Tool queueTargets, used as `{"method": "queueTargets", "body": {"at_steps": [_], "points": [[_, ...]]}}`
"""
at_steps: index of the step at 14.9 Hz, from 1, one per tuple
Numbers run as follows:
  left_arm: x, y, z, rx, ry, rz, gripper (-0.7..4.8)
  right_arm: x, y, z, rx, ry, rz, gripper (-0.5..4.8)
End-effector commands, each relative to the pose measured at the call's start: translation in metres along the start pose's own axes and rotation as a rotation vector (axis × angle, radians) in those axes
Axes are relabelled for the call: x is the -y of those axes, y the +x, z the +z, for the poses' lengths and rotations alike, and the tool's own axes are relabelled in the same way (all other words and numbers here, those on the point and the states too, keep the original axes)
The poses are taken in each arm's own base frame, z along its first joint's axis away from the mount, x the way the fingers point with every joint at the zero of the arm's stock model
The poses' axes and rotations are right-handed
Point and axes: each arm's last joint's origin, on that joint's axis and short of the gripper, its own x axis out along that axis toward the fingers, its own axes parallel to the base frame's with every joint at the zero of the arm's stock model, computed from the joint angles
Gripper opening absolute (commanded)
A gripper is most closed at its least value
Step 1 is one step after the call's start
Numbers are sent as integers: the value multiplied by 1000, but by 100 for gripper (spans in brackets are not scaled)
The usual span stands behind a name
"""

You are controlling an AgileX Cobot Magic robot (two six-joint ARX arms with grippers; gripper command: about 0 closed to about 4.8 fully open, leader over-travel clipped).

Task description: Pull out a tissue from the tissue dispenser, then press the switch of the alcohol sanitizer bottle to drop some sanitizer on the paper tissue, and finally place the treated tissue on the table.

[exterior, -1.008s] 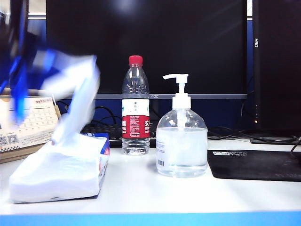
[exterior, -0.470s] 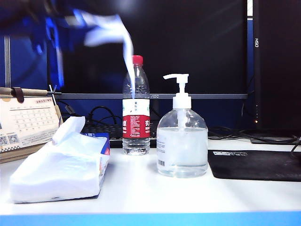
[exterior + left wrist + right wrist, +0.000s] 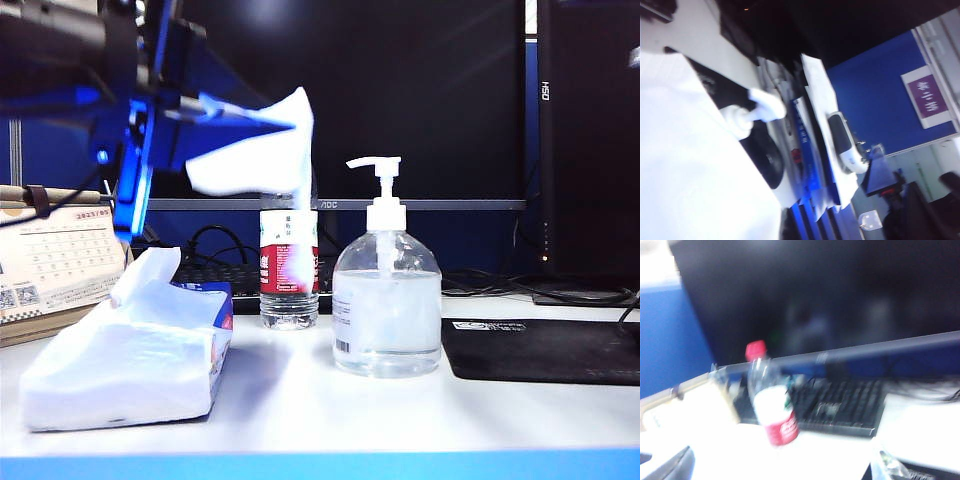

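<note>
High at the left of the exterior view, my left gripper [image 3: 203,107] is shut on the tissue [image 3: 255,150]. The white sheet hangs free in the air in front of the red-capped bottle, just left of the switch [image 3: 375,164]. The alcohol sanitizer bottle [image 3: 387,310] stands mid-table [image 3: 300,410]. The tissue dispenser [image 3: 130,350] lies at the front left with white paper poking up. In the left wrist view the tissue [image 3: 690,165] fills much of the picture, with the switch [image 3: 755,111] beyond it. My right gripper [image 3: 780,471] is open and holds nothing, above the table at the far right.
A red-capped water bottle [image 3: 289,285] stands behind the tissue. A desk calendar [image 3: 55,262] leans at the far left, and a keyboard [image 3: 840,405] and a monitor [image 3: 400,90] sit behind. A black mouse mat [image 3: 545,350] covers the right.
My left gripper has swung to the right with the tissue, which came free of the dispenser and now hangs by the pump head. A fresh sheet pokes from the dispenser.
</note>
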Motion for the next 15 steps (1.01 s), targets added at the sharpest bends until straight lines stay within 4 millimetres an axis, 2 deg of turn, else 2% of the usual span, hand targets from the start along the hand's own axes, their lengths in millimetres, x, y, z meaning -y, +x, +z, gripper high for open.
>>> {"method": "queueTargets", "body": {"at_steps": [1,3,6,8,9,13,15], "points": [[-5,5,0,19,10,18,-5,-7,16,18,41,3,73,479],[-7,15,2,14,26,22,-5,-11,31,27,12,3,102,479],[-2,34,11,-10,43,-27,-5,-13,51,30,-59,5,119,479],[-1,38,12,-19,53,-18,-5,-14,63,31,-99,8,150,464],[-3,38,11,-31,63,2,-5,-15,65,33,-90,7,154,417],[-7,37,9,-44,92,41,-5,-15,64,35,-83,7,159,417],[-12,37,7,-44,124,107,-5,-14,64,29,-136,11,143,416]]}}
